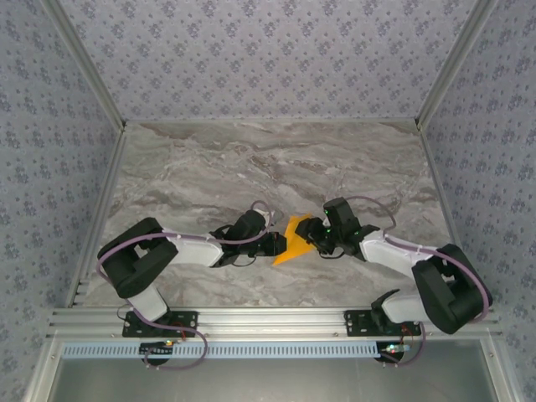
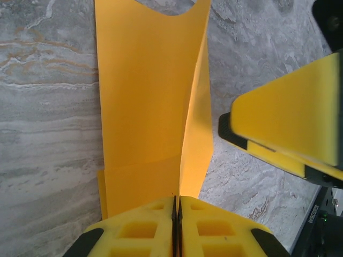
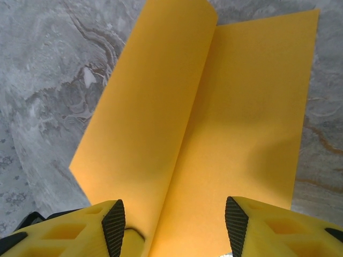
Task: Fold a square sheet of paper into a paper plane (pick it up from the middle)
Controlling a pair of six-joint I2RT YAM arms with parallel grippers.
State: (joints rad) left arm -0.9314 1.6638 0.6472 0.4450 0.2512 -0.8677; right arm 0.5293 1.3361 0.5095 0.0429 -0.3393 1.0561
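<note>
The square sheet of paper (image 1: pixel 293 240) is bright orange and lies on the marble table between my two grippers, folded along a lengthwise crease with one flap raised. My left gripper (image 1: pixel 275 245) is shut on its near edge, right at the crease (image 2: pixel 177 201). In the left wrist view the sheet (image 2: pixel 144 96) runs away from the jaws, its right flap standing up. My right gripper (image 1: pixel 316 241) is open. In its wrist view its fingertips (image 3: pixel 113 225) straddle the sheet (image 3: pixel 230 123), which curls up on the left, and the gripper's gap (image 3: pixel 174 222) holds nothing pinched.
The marble tabletop (image 1: pixel 251 159) stretches far beyond the paper, walled by patterned panels at the back and sides. A yellow finger of the right gripper (image 2: pixel 289 118) hangs close to the paper's right flap in the left wrist view. Aluminium rails (image 1: pixel 268 318) edge the near side.
</note>
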